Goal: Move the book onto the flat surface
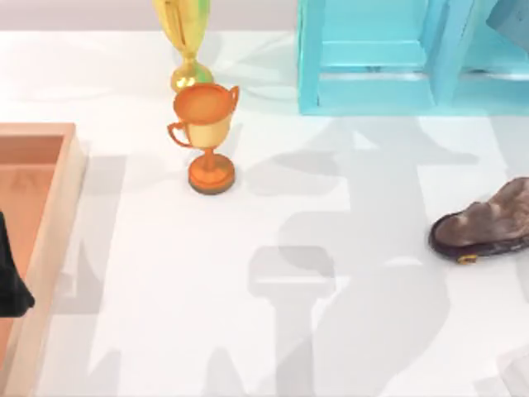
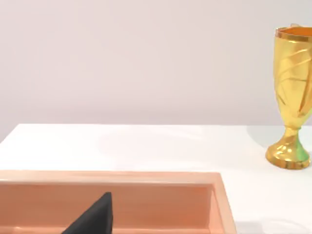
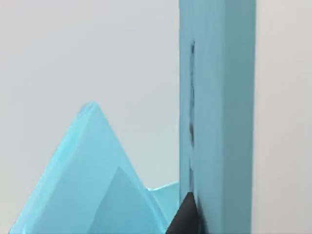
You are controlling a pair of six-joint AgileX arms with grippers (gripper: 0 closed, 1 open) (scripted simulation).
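The white table (image 1: 273,331) spreads wide under me, crossed by grey shadows, with bare room in the middle. At the far right stands the turquoise shelf (image 1: 372,58), its top and right end cut off by the frame. The wooden tray (image 1: 58,207) sits at the left edge, only its right rim and part of its floor in sight.

Now the book (image 3: 224,97): from my right wrist it is a teal slab standing upright, hard up against the shelf's paler turquoise panels, its top and bottom out of frame. From above, a darker blue corner (image 1: 511,18) pokes in at the far right; I can't say whether that is the book.

A brown shoe (image 1: 488,223) lies at the right, its toe cut off. The orange trophy (image 1: 207,136) stands left of centre, and the gold trophy (image 1: 186,50) stands just beyond it, its cup cropped.

My right gripper (image 3: 185,217) shows one dark tip against the book's edge; spread or pinching, I can't tell. My left gripper (image 1: 12,273) hangs over the tray, mostly off frame, and its state is also unclear.
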